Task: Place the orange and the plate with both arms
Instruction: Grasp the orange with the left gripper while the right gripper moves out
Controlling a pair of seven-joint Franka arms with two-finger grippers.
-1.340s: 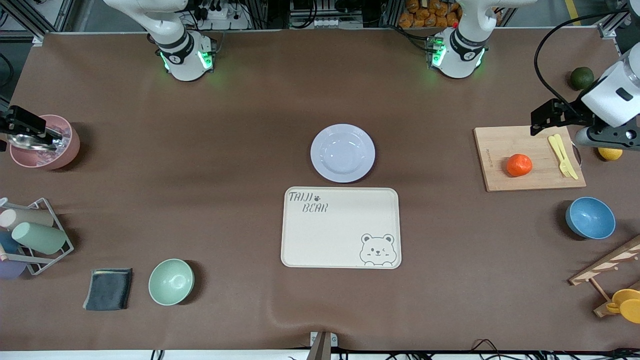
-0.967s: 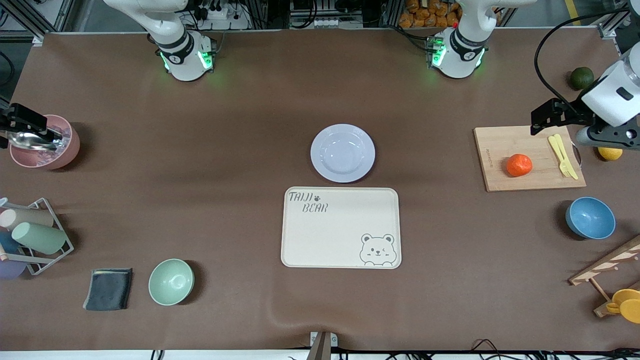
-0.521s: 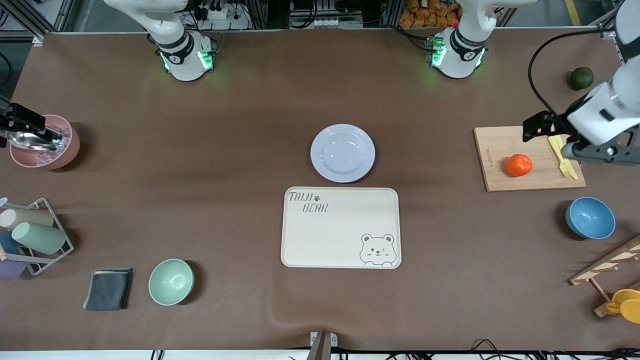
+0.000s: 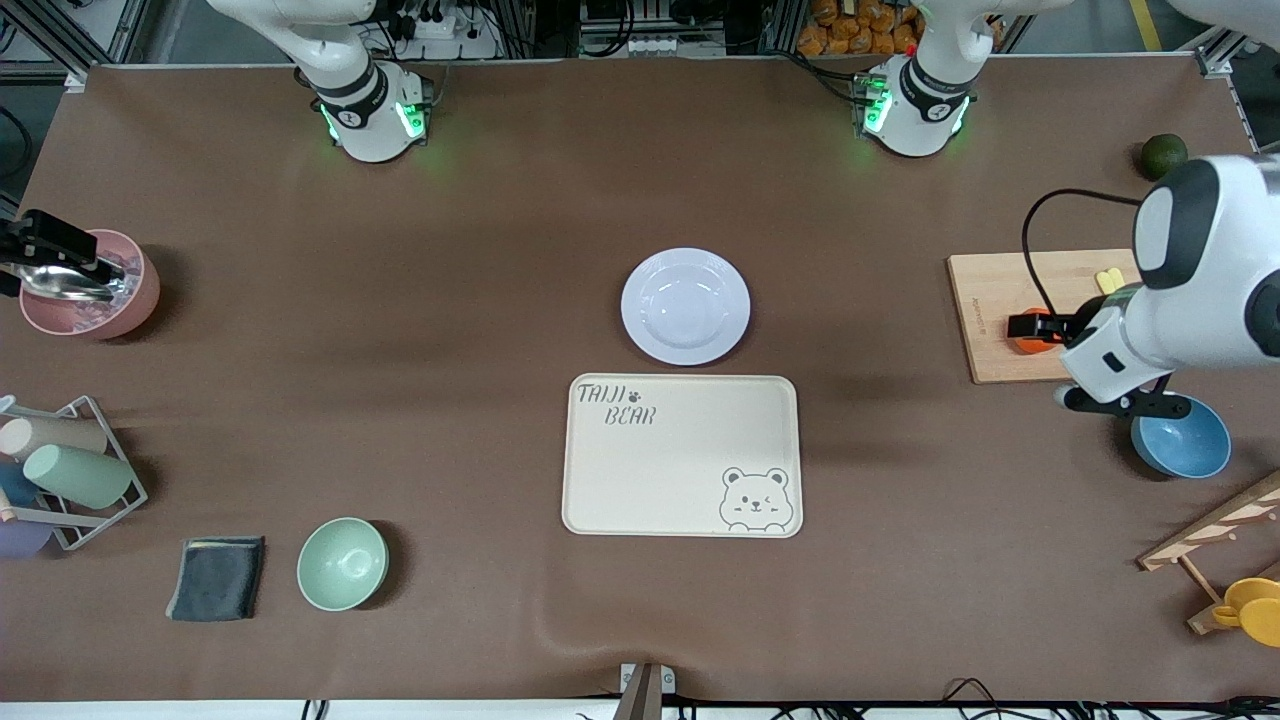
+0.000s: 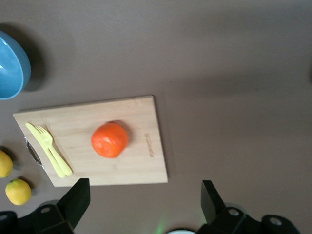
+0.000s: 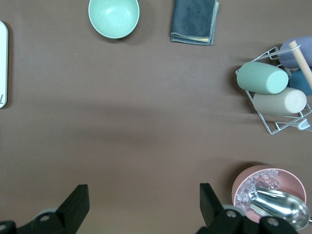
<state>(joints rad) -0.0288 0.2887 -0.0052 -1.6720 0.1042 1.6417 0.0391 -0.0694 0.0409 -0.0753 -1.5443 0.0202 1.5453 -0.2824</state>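
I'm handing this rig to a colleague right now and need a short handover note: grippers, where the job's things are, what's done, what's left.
Left gripper: open, empty, over the cutting board above the orange.
Right gripper: open, empty, waiting over bare table near the pink bowl.
Plate: on the table beside the bear tray, farther from the front camera, nothing on it.
Done: nothing placed.
Left: grasp orange, grasp plate, place both.

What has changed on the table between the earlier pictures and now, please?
The left gripper, open and empty, has swung from the yellow-fork end of the cutting board to hang over the orange. Nothing was grasped. The right gripper, open, waits by the pink bowl; the plate and tray stayed put.
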